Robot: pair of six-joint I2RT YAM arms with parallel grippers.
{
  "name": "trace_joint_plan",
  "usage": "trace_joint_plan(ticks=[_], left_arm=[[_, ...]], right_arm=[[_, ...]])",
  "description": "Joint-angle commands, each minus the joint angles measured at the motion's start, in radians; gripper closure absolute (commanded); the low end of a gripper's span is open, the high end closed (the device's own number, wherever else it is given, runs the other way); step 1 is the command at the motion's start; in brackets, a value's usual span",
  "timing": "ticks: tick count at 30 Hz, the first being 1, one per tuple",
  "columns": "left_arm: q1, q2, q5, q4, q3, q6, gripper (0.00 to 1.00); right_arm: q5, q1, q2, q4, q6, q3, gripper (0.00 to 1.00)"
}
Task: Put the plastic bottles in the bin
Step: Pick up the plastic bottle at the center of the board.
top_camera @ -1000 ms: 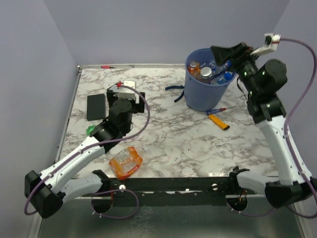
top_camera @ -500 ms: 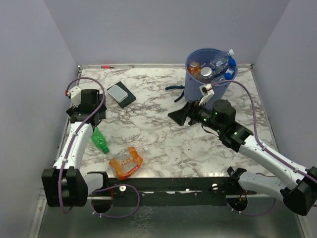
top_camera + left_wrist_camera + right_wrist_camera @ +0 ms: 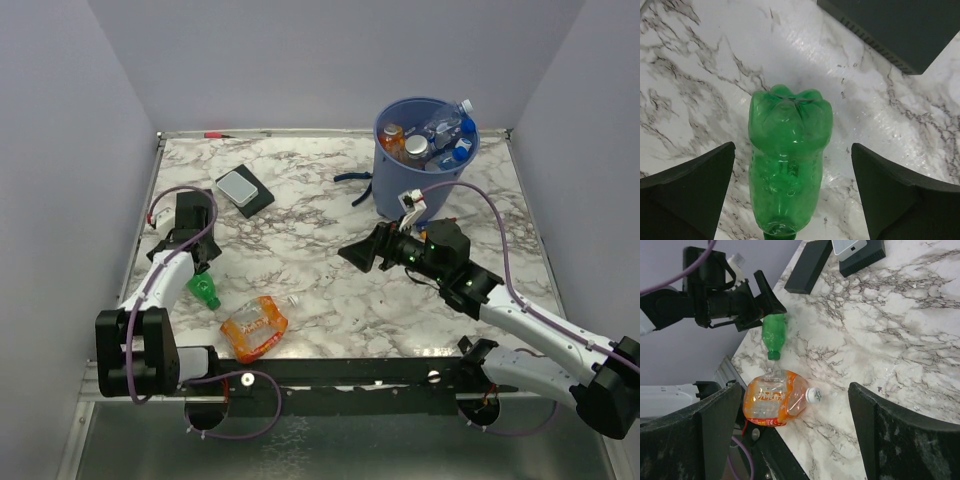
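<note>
Where the marble table (image 3: 320,290) meets its near edge, an orange-tinted bottle (image 3: 254,328) lies crumpled on its side, white cap on. Just beyond it a green bottle (image 3: 203,290) lies flat between the left gripper's (image 3: 198,263) wide-spread jaws, clear of both fingers. Mid-table, the right gripper (image 3: 358,254) hangs with its jaws wide, holding nothing. Farther back sits a black box (image 3: 244,191). Far right, the blue bin (image 3: 420,195) stands upright, with several bottles (image 3: 430,138) inside.
</note>
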Motion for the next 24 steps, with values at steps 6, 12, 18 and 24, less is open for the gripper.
trace_joint_plan(ticks=[6, 12, 18, 24], left_arm=[[0.007, 0.077, 0.086, 0.110, -0.108, -0.038, 0.05], [0.007, 0.061, 0.123, 0.136, -0.121, -0.044, 0.33], [0.005, -0.108, 0.188, 0.085, -0.028, -0.052, 0.53], [-0.086, -0.218, 0.366, 0.102, 0.158, -0.120, 0.60]], right_arm=[[-0.024, 0.006, -0.024, 0.033, 0.019, -0.018, 0.09], [-0.030, 0.006, -0.042, 0.012, 0.025, -0.013, 0.09], [-0.049, 0.006, -0.078, -0.043, -0.005, 0.030, 0.09], [-0.131, 0.007, -0.104, -0.052, -0.081, 0.049, 0.08]])
